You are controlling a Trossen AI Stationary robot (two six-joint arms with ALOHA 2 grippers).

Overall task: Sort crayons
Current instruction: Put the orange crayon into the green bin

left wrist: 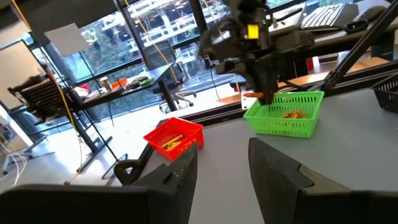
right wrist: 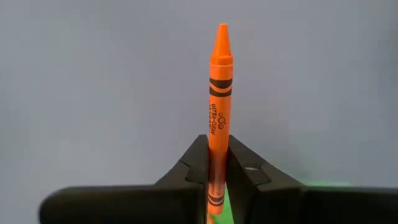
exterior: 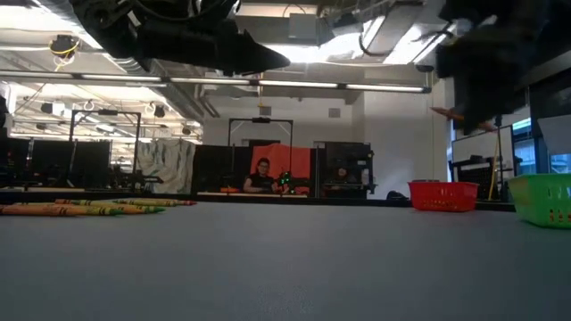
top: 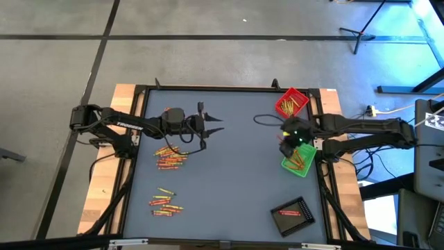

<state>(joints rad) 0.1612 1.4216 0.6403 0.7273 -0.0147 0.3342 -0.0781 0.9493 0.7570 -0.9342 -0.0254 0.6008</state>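
smooth pointed orange crayon (right wrist: 219,106) in right end effector (right wrist: 217,163)

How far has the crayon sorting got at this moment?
Done: some crayons already lie in the red tray and the green tray. In hand: the right gripper is shut on an orange crayon, by the green tray. The left gripper is open and empty. Left: two piles on the table's left side.
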